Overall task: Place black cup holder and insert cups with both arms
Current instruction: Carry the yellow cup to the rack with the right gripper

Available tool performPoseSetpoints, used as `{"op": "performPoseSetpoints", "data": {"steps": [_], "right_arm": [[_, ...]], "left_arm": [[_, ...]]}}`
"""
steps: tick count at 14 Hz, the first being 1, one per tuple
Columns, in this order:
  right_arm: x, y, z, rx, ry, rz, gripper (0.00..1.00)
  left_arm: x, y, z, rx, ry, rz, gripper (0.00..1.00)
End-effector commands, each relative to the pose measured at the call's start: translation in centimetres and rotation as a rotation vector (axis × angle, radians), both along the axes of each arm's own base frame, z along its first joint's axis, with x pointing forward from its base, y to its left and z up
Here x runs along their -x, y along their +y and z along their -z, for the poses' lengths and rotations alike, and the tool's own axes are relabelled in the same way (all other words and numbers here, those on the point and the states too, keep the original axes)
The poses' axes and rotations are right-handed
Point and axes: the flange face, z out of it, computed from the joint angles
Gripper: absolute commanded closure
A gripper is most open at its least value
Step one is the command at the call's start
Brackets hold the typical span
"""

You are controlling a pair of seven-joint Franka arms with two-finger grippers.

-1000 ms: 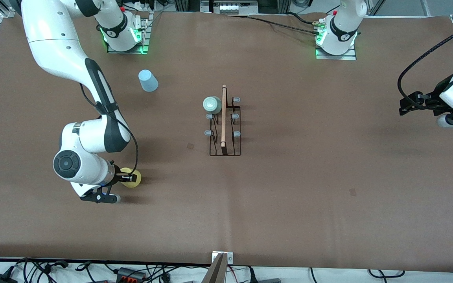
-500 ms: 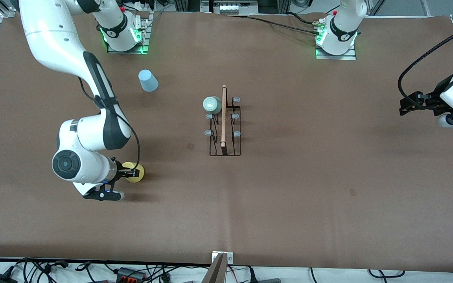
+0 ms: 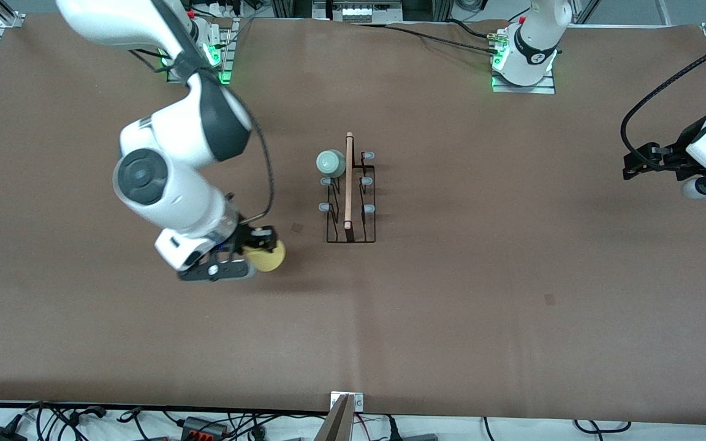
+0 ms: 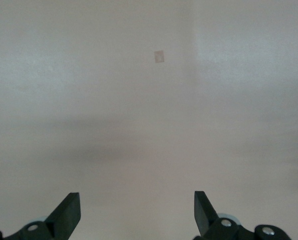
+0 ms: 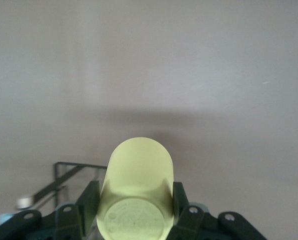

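The black cup holder (image 3: 351, 202) stands mid-table, its wooden rod handle (image 3: 348, 180) on top. A pale mint green cup (image 3: 331, 163) sits on one of its prongs, at the end farther from the front camera. My right gripper (image 3: 259, 246) is shut on the yellow cup (image 3: 267, 256) and holds it in the air, over the table beside the holder toward the right arm's end. In the right wrist view the yellow cup (image 5: 138, 187) sits between the fingers (image 5: 90, 200), with a corner of the holder (image 5: 64, 172) showing. My left gripper (image 3: 632, 166) waits open and empty at the left arm's end; its fingers (image 4: 69, 214) stand wide apart.
Small square marks lie on the brown table cover (image 3: 451, 306): one (image 3: 296, 227) next to the holder and another (image 3: 550, 299) nearer the front camera. A clamp (image 3: 344, 416) and cables (image 3: 206, 422) line the table's edge nearest the front camera.
My right arm has lifted the yellow cup off the table and carried it toward the holder. The left arm has not moved.
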Motion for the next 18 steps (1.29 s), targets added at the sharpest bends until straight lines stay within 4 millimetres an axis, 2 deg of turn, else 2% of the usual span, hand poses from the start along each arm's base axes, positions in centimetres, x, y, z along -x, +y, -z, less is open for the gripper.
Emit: {"op": "performPoseSetpoints", "data": {"steps": [1, 4, 7, 11, 14, 18], "right_arm": [[1.7, 4.0, 0.4, -0.005, 0.021, 0.033, 0.71], [3.5, 6.7, 1.6, 0.005, 0.047, 0.02, 0.71], [4.1, 7.9, 3.6, 0.018, 0.072, 0.004, 0.71], [5.3, 9.7, 4.8, -0.006, 0.115, -0.01, 0.71], [5.6, 9.5, 4.9, -0.007, 0.164, -0.004, 0.71], [5.8, 9.1, 4.0, 0.007, 0.169, -0.007, 0.71]], "left_arm": [[0.1, 0.3, -0.7, 0.004, 0.001, 0.017, 0.0], [0.1, 0.3, -0.7, 0.005, -0.001, 0.016, 0.0], [0.1, 0.3, -0.7, 0.003, 0.001, 0.016, 0.0], [0.1, 0.3, -0.7, 0.003, 0.001, 0.016, 0.0], [0.1, 0.3, -0.7, 0.003, -0.001, 0.016, 0.0], [0.1, 0.4, -0.7, 0.003, -0.001, 0.014, 0.0]]}}
